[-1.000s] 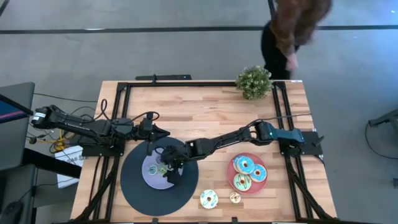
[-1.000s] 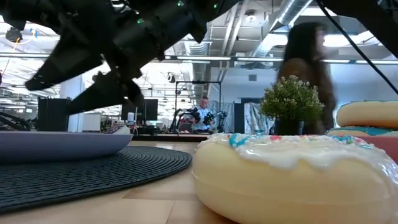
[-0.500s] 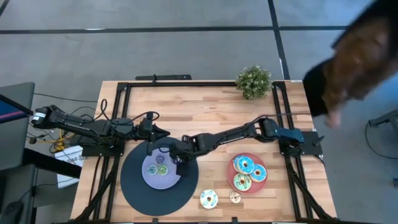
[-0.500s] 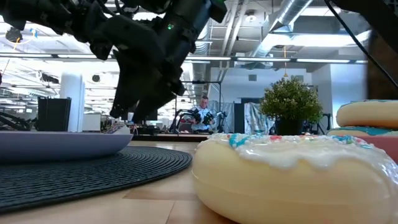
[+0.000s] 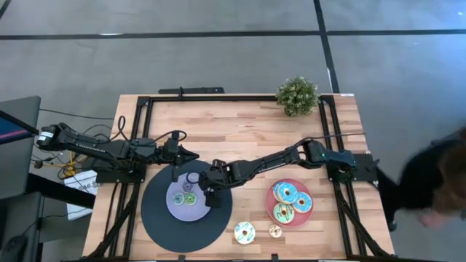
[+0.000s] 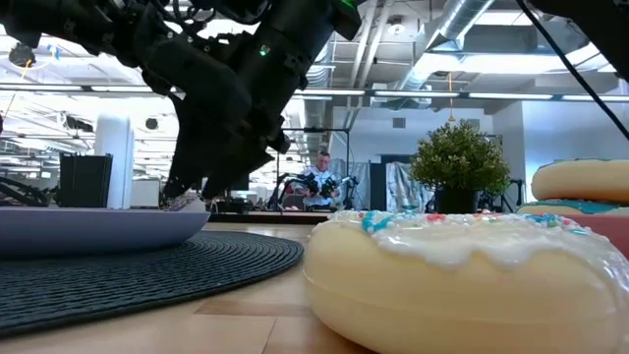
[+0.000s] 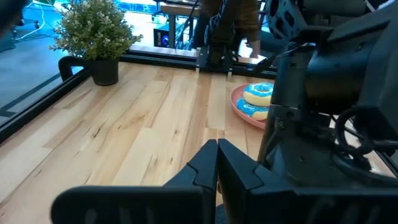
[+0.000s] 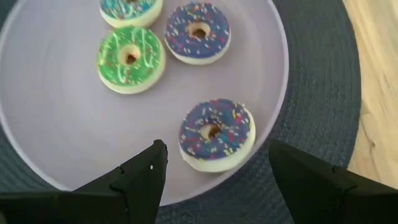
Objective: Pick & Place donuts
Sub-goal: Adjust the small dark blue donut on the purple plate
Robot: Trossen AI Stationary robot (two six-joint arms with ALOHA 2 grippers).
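My right gripper hangs open over the right part of the lavender plate, which lies on the big black disc. In the right wrist view a small purple donut lies flat on the plate below and between the open fingers, untouched. A green donut, a second purple one and a blue one lie farther in on the plate. My left gripper waits shut at the disc's far edge.
A pink plate at the table's right holds three larger iced donuts. A white-iced donut and a small orange one lie on the wood near the near edge. A potted plant stands at the far edge. A person is beyond the right side.
My right gripper has drawn back from over the plate's middle toward its right rim and tipped from a slant to pointing more steeply down. The person has walked from behind the far edge around to the table's right side.
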